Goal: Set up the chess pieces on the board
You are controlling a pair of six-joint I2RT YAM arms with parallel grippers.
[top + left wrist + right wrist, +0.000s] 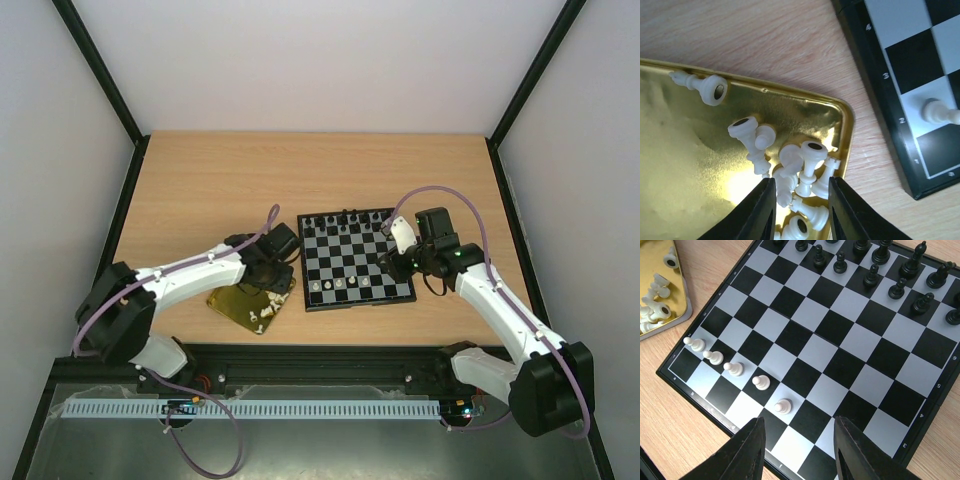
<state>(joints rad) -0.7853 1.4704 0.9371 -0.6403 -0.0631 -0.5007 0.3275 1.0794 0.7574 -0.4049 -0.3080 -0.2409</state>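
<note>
Black fingers of the left gripper (800, 186) came down spread wide, nothing caught between them, straddling the heap of chess pieces (807, 162) in the corner of the gold tray (847, 125). And what a jumble it was: cream men tipped on their sides, overlapping, dark hollow bases staring up. They looked like smooth moulded plastic, round in the stem and flared at the foot, so likely to roll or squirt out under a pinch. Best play here, I'd say: centre on one stem only, the piece lying freest at 12 o'clock of the fingers, close squarely across it, then lift straight up to clear the tray's raised rim. Grabbing two at once was the danger.

Over on the other side, the right gripper (799, 425) hung open and empty above the near edge of the board (830, 355). Five pawns (735, 369) stood upright in a neat row, running from 9 o'clock towards 6. The board's checks looked flat and matte inside a black rim. Black chessmen (875, 275) crowded the far ranks at 1 o'clock. Pale wood-grain table (765, 40) lay beneath, with the tray at 8 o'clock of the board from above.
</note>
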